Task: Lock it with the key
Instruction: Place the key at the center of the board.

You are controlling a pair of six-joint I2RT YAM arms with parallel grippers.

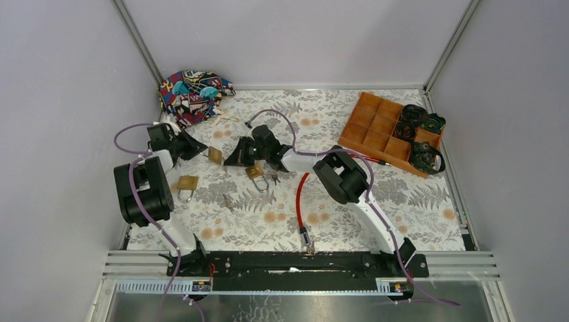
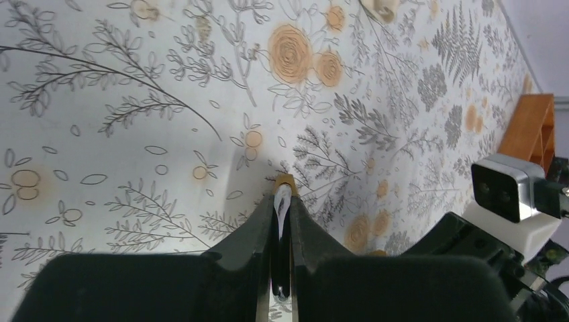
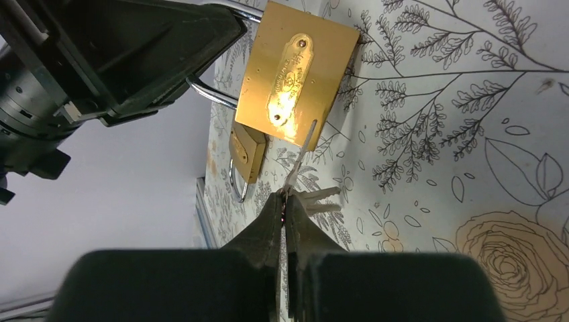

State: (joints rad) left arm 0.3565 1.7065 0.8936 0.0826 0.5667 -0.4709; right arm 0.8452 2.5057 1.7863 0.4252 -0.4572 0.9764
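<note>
while our right gripper (image 3: 284, 199) pinched the key (image 3: 302, 157) and our left gripper (image 2: 283, 196) held the padlock (image 3: 295, 74) tight, we feared a wobble would make the key miss.

Flowery table (image 1: 416, 201) with small things lying on it.
A bright cloth (image 1: 194, 90) is sitting at the back left and a wooden tray (image 1: 376, 124) at the back right. The left padlock (image 1: 187, 182), the middle padlock (image 1: 255, 173), some keys (image 1: 272, 179) and a red cable (image 1: 300, 194) are lying nearer the front.
</note>
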